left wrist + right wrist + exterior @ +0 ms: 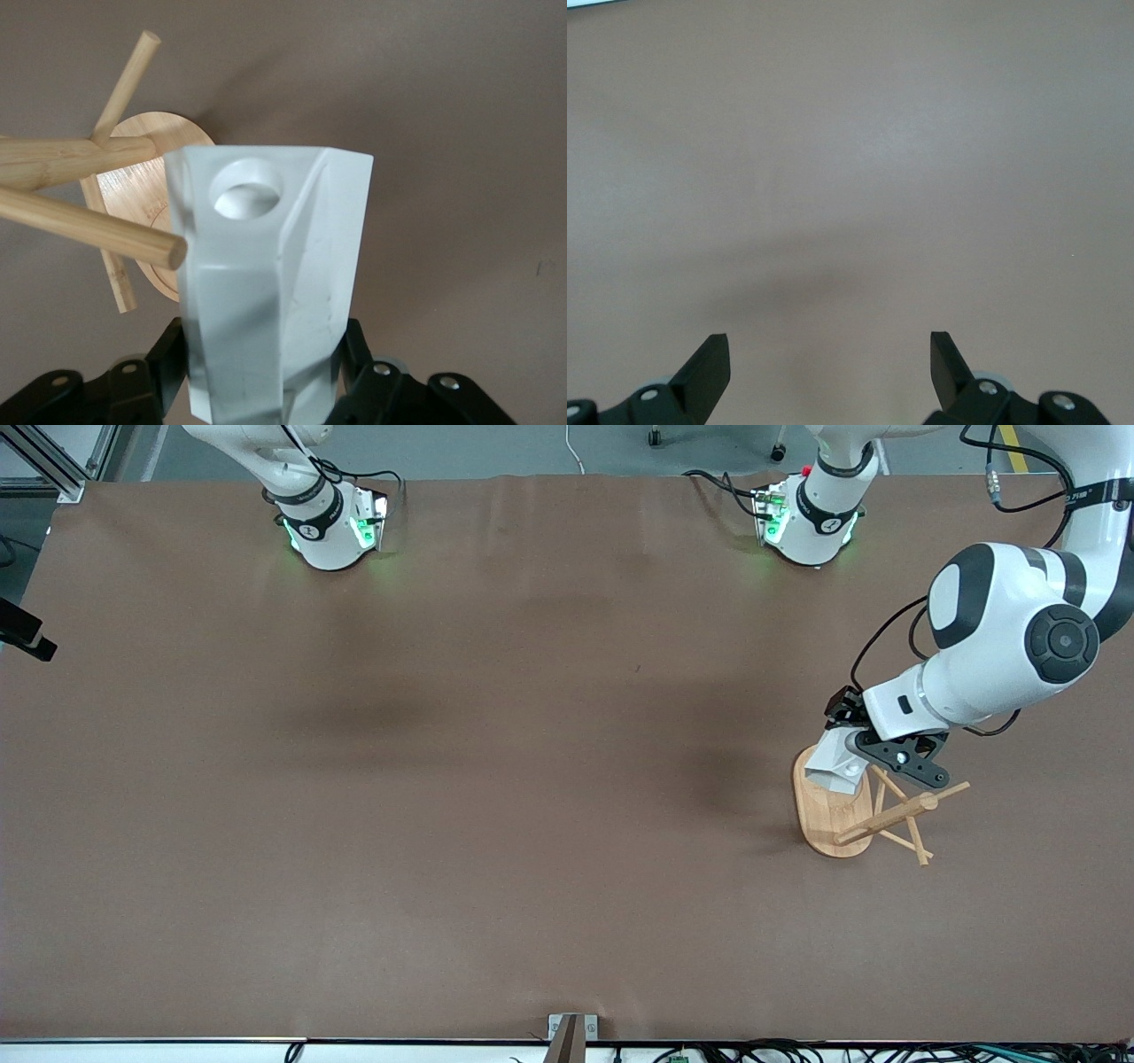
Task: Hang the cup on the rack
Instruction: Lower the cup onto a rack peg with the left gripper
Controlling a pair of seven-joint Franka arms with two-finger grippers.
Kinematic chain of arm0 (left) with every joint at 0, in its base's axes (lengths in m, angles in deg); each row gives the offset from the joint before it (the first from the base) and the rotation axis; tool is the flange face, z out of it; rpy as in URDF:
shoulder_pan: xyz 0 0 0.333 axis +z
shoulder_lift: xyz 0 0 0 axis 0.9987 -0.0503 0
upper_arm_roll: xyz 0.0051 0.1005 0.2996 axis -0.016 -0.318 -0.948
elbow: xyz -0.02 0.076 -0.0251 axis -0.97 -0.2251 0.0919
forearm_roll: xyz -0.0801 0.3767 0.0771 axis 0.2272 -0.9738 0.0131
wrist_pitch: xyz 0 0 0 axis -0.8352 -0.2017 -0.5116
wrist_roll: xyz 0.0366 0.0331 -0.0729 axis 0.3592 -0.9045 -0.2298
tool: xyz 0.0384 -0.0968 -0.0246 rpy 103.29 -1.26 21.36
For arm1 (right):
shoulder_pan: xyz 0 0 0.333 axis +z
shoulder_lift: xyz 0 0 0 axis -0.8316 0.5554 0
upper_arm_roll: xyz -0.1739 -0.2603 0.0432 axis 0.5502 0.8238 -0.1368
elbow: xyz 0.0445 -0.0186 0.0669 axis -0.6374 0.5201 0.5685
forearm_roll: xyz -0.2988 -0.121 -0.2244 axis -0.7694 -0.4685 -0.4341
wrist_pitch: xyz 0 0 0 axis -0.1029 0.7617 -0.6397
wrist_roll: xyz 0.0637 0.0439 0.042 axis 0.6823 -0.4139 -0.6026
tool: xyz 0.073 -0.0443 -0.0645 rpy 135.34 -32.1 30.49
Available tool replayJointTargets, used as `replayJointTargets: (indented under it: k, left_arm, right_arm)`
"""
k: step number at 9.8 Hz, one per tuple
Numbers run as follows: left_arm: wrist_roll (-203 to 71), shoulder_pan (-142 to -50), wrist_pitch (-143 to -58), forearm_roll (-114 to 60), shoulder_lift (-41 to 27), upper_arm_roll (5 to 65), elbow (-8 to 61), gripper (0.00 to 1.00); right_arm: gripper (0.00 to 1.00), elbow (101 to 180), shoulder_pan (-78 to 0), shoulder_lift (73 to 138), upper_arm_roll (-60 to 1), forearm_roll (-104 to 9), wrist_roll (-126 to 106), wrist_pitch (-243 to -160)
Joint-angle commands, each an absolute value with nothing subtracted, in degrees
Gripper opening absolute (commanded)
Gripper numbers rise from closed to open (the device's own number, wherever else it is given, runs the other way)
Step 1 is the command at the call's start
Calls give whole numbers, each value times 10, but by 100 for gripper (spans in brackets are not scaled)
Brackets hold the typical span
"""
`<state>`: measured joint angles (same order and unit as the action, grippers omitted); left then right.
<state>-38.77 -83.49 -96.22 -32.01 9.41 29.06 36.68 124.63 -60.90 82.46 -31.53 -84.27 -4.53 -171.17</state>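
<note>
Desk point(496, 797): you are looking at a brown sheet that is covering the whole desk and reaching nearest to the front camera; it is carrying only the rack, toward the left arm's end.
Left arm: you are seeing it reaching out from its base and bending down over the rack.
Rack point(828, 819): its oval bamboo base is lying flat on the desk, with the post and thin crossed pegs rising from it.
Cup point(837, 766): you are finding the white faceted cup up in the air over the rack's base, just beside the pegs and not yet on one.
Handle hole point(247, 189): in the left wrist view the round hole is showing clear and empty, while a peg tip point(166, 252) is sitting just beside the cup's edge, below the hole.
Left pincer point(266, 376): it is gripping the cup's body between its two black fingers.
Right pincer point(830, 363): it is standing wide and holding nothing, over bare desk; that arm is waiting.
Progress: you are judging the pick and the carry as done, since the cup is already at the rack.
Remaining: you are likely needing to line the hole up with a peg, slide it on, and let go.
</note>
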Motion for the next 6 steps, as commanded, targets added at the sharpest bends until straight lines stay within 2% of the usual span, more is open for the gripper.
replayJointTargets:
  k: [1,6]
  left_arm:
    - [-374,-831,-973,-313,80,289,373,4]
    - [-348,-810,-973,-307,55,290,353,4]
  right_arm:
    - [100,1239,-615,827,-317,-843,-52,-1707]
    - [100,1240,-615,827,-317,-843,-52,-1708]
